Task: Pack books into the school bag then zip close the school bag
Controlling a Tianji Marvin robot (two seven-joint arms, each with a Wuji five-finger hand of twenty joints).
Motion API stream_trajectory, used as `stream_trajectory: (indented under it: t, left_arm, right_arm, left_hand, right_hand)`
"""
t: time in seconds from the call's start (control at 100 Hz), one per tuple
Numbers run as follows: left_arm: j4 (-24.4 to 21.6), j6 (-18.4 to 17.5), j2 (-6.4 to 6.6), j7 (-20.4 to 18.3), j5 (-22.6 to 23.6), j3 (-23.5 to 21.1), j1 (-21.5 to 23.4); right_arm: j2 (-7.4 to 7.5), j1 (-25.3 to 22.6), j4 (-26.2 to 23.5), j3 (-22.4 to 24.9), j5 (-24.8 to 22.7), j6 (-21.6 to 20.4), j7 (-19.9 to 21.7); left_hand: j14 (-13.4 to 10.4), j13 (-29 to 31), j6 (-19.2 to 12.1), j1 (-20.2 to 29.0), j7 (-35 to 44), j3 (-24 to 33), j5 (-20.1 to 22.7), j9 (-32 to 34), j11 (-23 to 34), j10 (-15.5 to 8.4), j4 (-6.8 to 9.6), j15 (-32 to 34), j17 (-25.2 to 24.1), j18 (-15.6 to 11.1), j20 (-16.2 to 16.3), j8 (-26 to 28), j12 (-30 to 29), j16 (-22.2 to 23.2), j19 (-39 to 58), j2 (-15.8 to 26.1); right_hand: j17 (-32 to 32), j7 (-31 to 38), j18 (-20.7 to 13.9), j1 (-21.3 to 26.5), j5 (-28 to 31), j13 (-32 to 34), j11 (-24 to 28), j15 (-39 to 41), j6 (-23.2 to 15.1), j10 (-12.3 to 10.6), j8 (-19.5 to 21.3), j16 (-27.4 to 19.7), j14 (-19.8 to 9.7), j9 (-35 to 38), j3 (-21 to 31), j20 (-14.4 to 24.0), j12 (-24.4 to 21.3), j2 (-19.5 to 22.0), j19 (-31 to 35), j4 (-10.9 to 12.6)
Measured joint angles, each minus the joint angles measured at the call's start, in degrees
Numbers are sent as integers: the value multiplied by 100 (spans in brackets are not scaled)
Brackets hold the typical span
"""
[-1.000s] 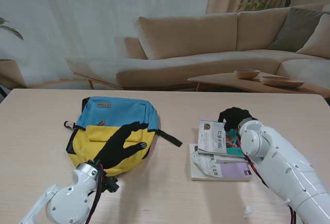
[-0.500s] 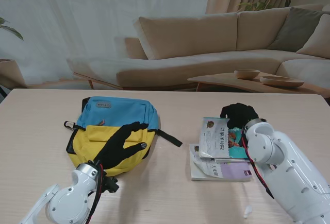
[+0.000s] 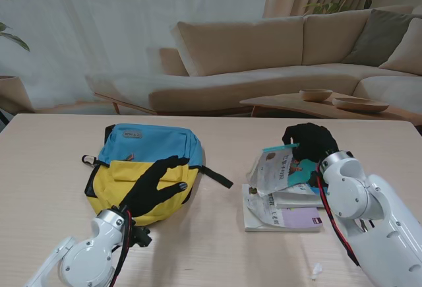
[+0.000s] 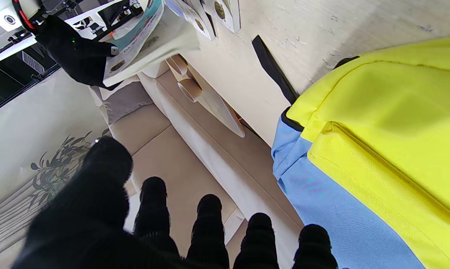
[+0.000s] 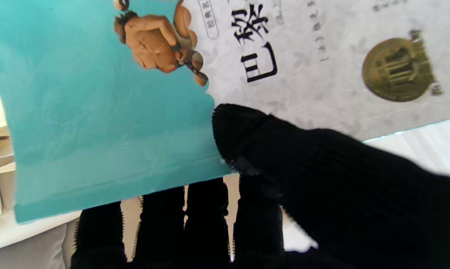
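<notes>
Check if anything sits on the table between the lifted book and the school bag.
Only the bag's black strap lies in that gap. The right hand holds the book; the left hand hovers over the bag.

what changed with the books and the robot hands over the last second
The right robot hand has lifted the top book off the stack: its far edge is now raised and the cover tilts up toward the school bag, thumb pressed on the cover. The left robot hand stayed spread over the bag's yellow pocket, and the bag and lower books did not move.
</notes>
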Motion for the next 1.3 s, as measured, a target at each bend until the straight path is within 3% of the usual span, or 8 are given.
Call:
stream_trajectory:
  t: [0.28, 0.38, 0.45, 0.56, 0.65, 0.97, 1.17, 1.3]
  left_arm:
    - [16, -56, 0, -12, 2, 27, -46]
    - [75, -166, 4, 7, 62, 74, -107]
    - [122, -250, 3, 47, 183, 114, -153]
    - [197, -539, 5, 80, 382, 136, -195]
    - [216, -655, 29, 59, 550, 172, -227]
    - [293, -522, 67, -36, 464, 493, -477]
    - [315, -510, 50, 14, 440, 526, -504]
    - [318, -513, 49, -1, 389, 542, -510]
  right_arm:
    - [-40, -203, -444, 5, 180, 14, -193]
    - [-45, -315, -683, -11, 184, 14, -200]
    - [-46, -382, -832, -54, 183, 14, -229]
    - [-54, -459, -1011, -208, 196, 74, -404]
    - [-78, -517, -1140, -362, 196, 160, -574]
    - [-147, -645, -1486, -1099, -14, 529, -1038]
    - [-189, -601, -1532, -1594, -73, 702, -1187]
    - [-230, -566, -1561, -1870, -76, 838, -1331]
  left_hand:
    - [0, 0, 5, 0, 0, 0, 0, 0, 0, 0, 0, 0, 0, 0, 23, 1, 49, 1, 0, -5]
    - [0, 2, 163, -4, 94, 133, -41, 0, 0, 0, 0, 6, -31, 0, 335, 148, 116, 84, 23, -167]
    - [2, 7, 305, -25, 186, 302, -100, 0, 29, 123, 0, 66, -84, 3, 703, 252, 132, 150, 208, -341]
    - [6, 83, 381, -310, 23, 449, -102, 0, 78, 125, 0, 157, -134, 25, 1298, 274, 200, 160, 340, -617]
    - [65, 98, 530, -514, -293, 624, -104, 0, 85, 125, 0, 163, -101, 79, 1502, 274, 256, 218, 343, -803]
    - [133, 165, 826, -737, -1076, 675, -170, 0, 88, 126, -53, 213, -10, 138, 1667, 207, 263, 222, 347, -1033]
    - [142, 169, 892, -803, -1154, 670, -171, 0, 149, 132, -113, 249, -7, 144, 1675, 207, 324, 244, 348, -1162]
    - [154, 232, 1103, -807, -935, 768, -170, 0, 266, 138, -166, 327, 58, 153, 1731, 377, 427, 298, 348, -1225]
  right_hand:
    - [0, 0, 52, -7, -1, 0, 60, 141, 108, 63, 59, 0, 77, 0, 2, 62, 39, -39, 67, 97]
    - [0, 0, 53, -7, -1, 0, 66, 150, 132, 65, 64, 0, 88, 0, 2, 64, 47, -40, 74, 98]
    - [0, 0, 54, -7, -1, 0, 66, 152, 137, 65, 64, 0, 93, 0, 2, 65, 47, -40, 85, 104]
    - [0, 0, 54, -7, -1, 0, 68, 162, 145, 118, 64, 0, 125, 0, 2, 66, 48, -44, 132, 165]
    - [0, 0, 56, -7, -1, 0, 68, 166, 146, 120, 68, 0, 129, 0, 2, 68, 48, -45, 143, 165]
    - [0, 0, 67, -7, -1, 0, 70, 213, 152, 121, 69, -12, 145, 0, 2, 73, 50, -46, 154, 168]
    - [0, 0, 69, -7, -1, 0, 70, 213, 155, 121, 75, -12, 145, 0, 2, 73, 50, -46, 155, 168]
    - [0, 0, 70, -7, -1, 0, 70, 215, 187, 121, 75, -12, 148, 0, 2, 74, 50, -46, 156, 169]
